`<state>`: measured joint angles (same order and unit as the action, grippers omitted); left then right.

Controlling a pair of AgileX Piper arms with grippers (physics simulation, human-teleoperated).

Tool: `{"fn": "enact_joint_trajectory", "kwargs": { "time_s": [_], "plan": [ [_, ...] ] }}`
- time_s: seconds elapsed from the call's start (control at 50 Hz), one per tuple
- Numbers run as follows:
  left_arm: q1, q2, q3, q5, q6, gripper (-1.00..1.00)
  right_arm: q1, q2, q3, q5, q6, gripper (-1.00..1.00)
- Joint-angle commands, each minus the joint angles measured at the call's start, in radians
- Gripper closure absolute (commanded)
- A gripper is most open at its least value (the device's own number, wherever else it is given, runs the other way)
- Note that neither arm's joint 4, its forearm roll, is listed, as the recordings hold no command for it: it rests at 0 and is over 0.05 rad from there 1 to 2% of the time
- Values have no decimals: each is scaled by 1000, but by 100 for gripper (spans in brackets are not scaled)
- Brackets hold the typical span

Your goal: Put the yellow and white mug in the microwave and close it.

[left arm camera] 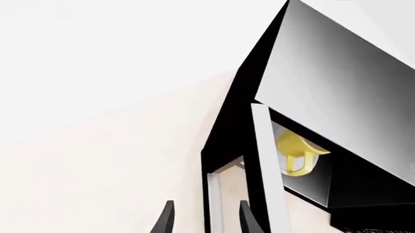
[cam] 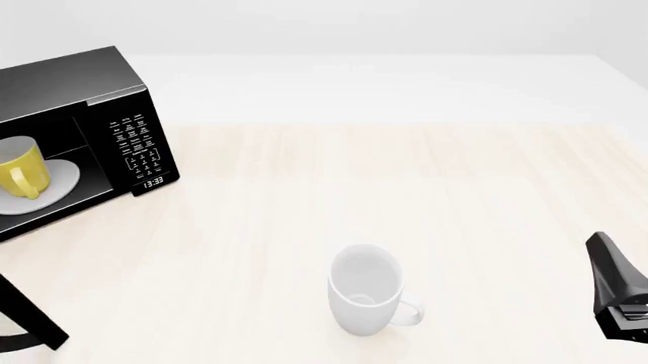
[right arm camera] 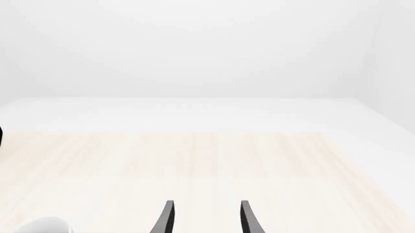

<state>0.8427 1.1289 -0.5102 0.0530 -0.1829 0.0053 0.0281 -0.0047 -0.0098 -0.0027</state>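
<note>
The yellow and white mug (cam: 20,173) stands upright on the white plate (cam: 63,176) inside the black microwave (cam: 71,80) at the table's far left. The microwave's door (left arm camera: 265,160) hangs open. A dark bar (cam: 36,322) at the lower left of the front view looks like the door's free end. In the left wrist view the mug (left arm camera: 296,154) shows in the cavity. My left gripper (left arm camera: 206,221) is open, and the door's white-framed edge (left arm camera: 215,199) lies between its fingers. My right gripper (right arm camera: 206,218) is open and empty, low at the right edge (cam: 608,265).
A larger all-white mug (cam: 365,297) stands upright near the table's front middle, its handle toward the right; a sliver of it (right arm camera: 45,225) shows in the right wrist view. The keypad panel (cam: 139,148) faces the front. Pale wooden tabletop (cam: 426,189) stretches between the microwave and my right gripper.
</note>
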Motion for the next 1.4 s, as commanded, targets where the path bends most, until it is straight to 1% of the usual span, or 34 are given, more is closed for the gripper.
{"fn": "enact_joint_trajectory", "kwargs": {
  "time_s": [0.02,0.04,0.1,0.28,0.48,0.52,0.54,0.68,0.94,1.12,1.24,1.4],
  "plan": [
    [-36,36,39,-21,7,-100,1,-1,1,0,0,-100],
    [-45,33,41,-20,-3,-100,1,-2,1,0,0,-100],
    [-46,39,38,-25,15,-100,1,-1,1,0,0,-100],
    [-85,36,41,-33,25,-100,1,-2,1,0,0,-100],
    [-148,37,48,-48,41,-100,1,-1,1,0,0,-100],
    [-164,35,49,-51,36,-100,1,-1,1,0,0,-100],
    [-162,33,47,-52,45,-100,1,-1,1,0,0,-100],
    [-193,15,39,-51,42,-100,1,-2,1,0,0,-100],
    [-219,4,-10,-53,40,-100,1,-2,1,0,0,-100],
    [-243,13,-26,-79,51,-100,1,-2,1,0,0,-100],
    [-277,2,-31,-95,65,-100,1,-1,1,0,0,-100],
    [-288,50,-32,-140,82,-100,1,-1,1,0,0,-100]
  ]
}}
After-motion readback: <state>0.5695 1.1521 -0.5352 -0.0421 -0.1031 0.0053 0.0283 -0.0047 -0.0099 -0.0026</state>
